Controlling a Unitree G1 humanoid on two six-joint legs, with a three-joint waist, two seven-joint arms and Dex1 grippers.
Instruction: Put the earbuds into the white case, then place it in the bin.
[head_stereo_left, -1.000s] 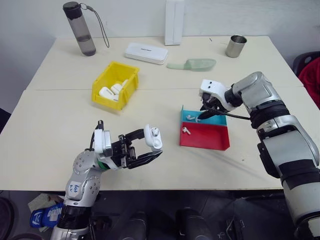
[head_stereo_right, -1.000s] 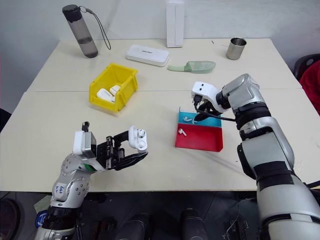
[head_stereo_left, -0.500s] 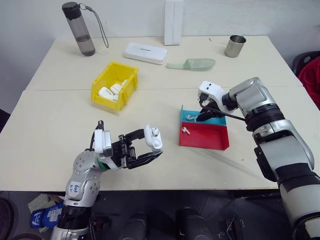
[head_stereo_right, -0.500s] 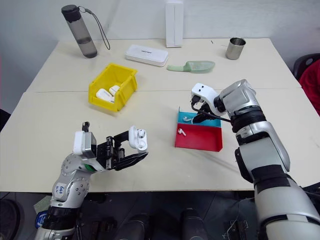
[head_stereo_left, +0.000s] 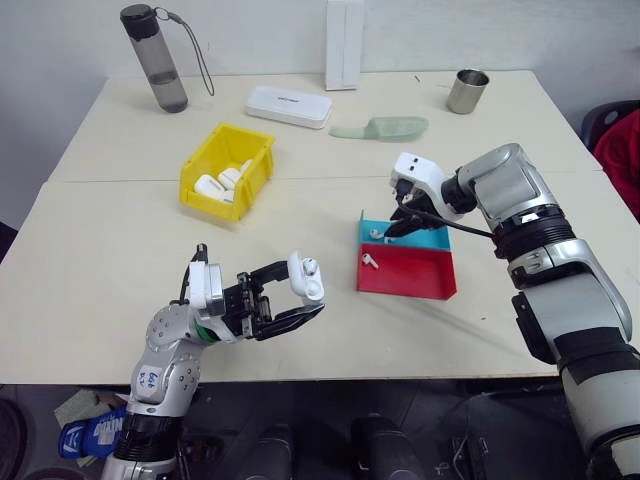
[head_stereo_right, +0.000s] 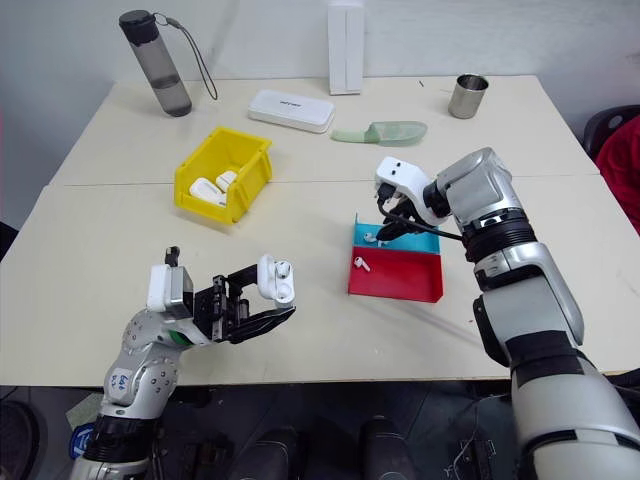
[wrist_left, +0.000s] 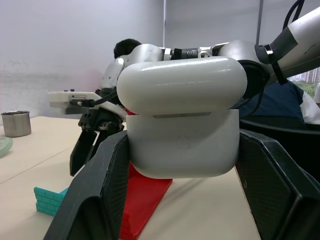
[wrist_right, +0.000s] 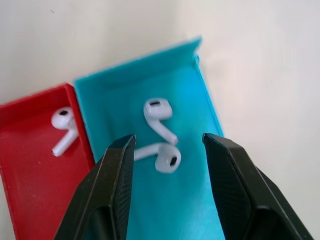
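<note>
We see the left gripper (wrist_left: 182, 172) clamping the white case (wrist_left: 182, 115) between its 2 black fingers (wrist_left: 95, 195), lid ajar. Behind it, the right gripper (wrist_left: 87, 150) hangs over a red-and-blue tray (wrist_left: 145, 192); a metal cup (wrist_left: 16, 123) stands beyond.

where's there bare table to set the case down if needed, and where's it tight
Bare table lies between the yellow bin and the left gripper, which holds the white case. It is tight around the red-and-blue tray, where the open right gripper hovers over the earbuds.
</note>
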